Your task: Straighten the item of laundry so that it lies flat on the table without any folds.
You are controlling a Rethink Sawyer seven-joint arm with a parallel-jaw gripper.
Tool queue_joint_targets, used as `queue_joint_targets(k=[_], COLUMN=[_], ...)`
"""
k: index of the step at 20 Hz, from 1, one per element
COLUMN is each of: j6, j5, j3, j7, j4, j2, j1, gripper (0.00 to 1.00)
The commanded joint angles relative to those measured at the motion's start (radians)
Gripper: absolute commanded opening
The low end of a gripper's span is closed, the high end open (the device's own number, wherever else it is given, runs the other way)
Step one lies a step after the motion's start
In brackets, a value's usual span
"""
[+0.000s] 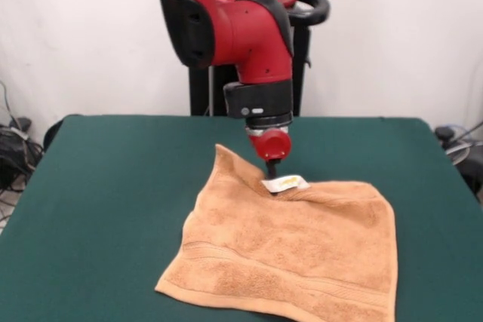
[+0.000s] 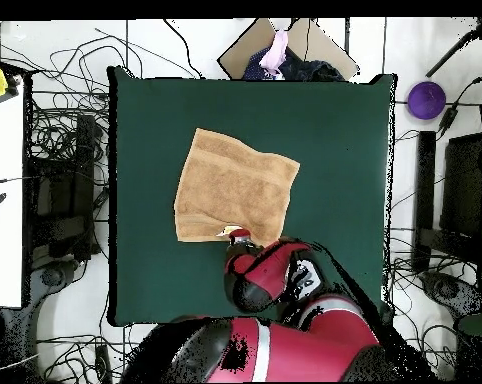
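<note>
Right, towel: peach-orange terry towel [image 1: 290, 250] lies spread on the green table [image 1: 113, 186], mostly open but not flat along the edge nearest the robot.
Towel shape: roughly 4-sided; in overhead view [image 2: 233, 192] it sits skewed to the table [image 2: 335, 130] edges, w/ one corner pointing away from the robot.
Towel folds: front view shows the far-left corner [image 1: 224, 154] standing up in a peak, and a ridge of wrinkles running from it toward the tag.
Tag: small white tag [image 1: 285, 183] sits on the towel's robot-side edge, right under the gripper; a yellowish mark on it, too small to read.
Border band: woven band [image 1: 264, 265] runs parallel to the towel's camera-side edge in front view.
Gripper: tip [image 1: 272, 171] is down at the towel's robot-side edge, touching the cloth beside the tag; can't tell if fingers are parted or closed, or if any cloth is pinched.
Gripper, overhead: arm's red end [image 2: 241, 237] meets the towel at its bottom edge, near the mid-right part.
Arm: red-and-black arm [image 1: 241, 35] comes down from the pedestal behind the towel.
Around table: cables and clutter on floor beside it, well apart from towel.
</note>
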Motion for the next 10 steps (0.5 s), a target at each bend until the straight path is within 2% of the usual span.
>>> queue_joint_targets(k=[1, 7, 10], j6=[0.258, 0.204, 0.228], j5=[-0.015, 0.000, -0.014], j3=[-0.131, -0.098, -0.054], j7=[0.097, 0.101, 0.057], j4=[-0.227, -0.231, -0.214], j2=[0.211, 0.241, 0.212], j1=[-0.089, -0.127, -0.176], gripper=[0.00, 0.00, 0.00])
